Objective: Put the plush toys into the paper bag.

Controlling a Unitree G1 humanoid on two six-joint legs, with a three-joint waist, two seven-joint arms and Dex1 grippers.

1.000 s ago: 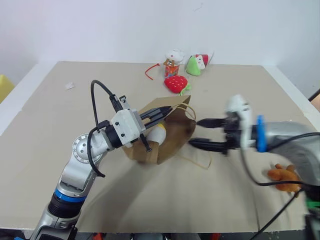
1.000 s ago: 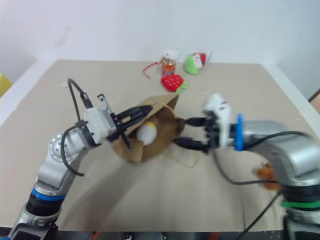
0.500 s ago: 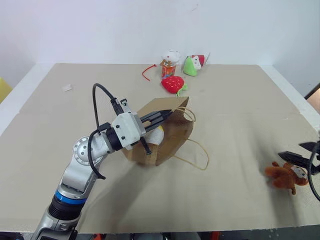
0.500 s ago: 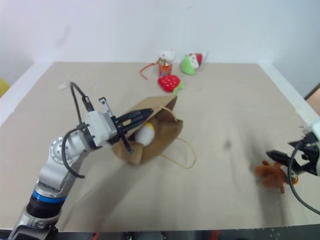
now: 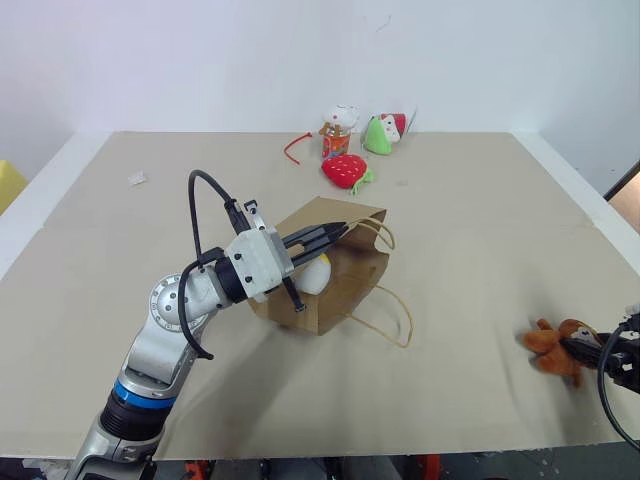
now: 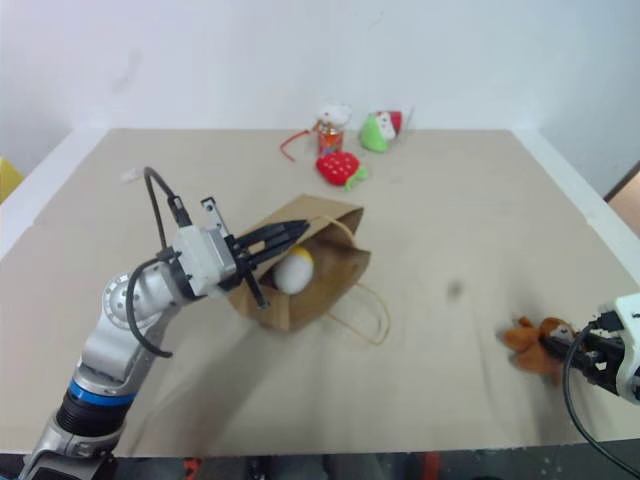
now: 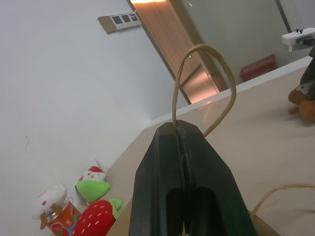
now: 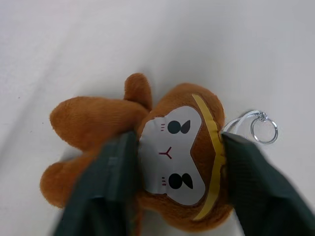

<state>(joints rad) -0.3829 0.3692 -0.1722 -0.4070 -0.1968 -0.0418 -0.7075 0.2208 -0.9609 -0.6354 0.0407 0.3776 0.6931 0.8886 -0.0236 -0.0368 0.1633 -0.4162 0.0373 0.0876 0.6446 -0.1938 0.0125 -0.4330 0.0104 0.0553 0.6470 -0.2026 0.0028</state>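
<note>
Two grippers were at work over the beige table (image 5: 480,230). On the left, the left gripper (image 5: 335,231) was pinched tight on the paper bag's (image 5: 345,285) upper rim, just where one cord handle (image 7: 206,73) rises, holding the mouth open toward the right. It had not moved in the last second. Inside the bag sat one white ball toy (image 5: 316,274) with a yellow top, resting against the inner wall. A second cord handle (image 5: 392,322) lay looped on the table beside the bag.

Beyond the bag, near the far edge, three other plush toys clustered together: a white-and-orange figure (image 5: 340,128), a green one with a red cap (image 5: 381,133) and a red strawberry (image 5: 346,169), with a red cord (image 5: 297,145) beside them.

On the far right, near the table's front corner, one brown monkey (image 8: 152,152) lay on the surface, well apart from the bag. The right gripper (image 8: 172,172) had one finger on each side of the monkey's head, half closed and touching it. A second earlier that gripper had hung wide open beside the bag's mouth; it had since swung out right and down to the monkey.
</note>
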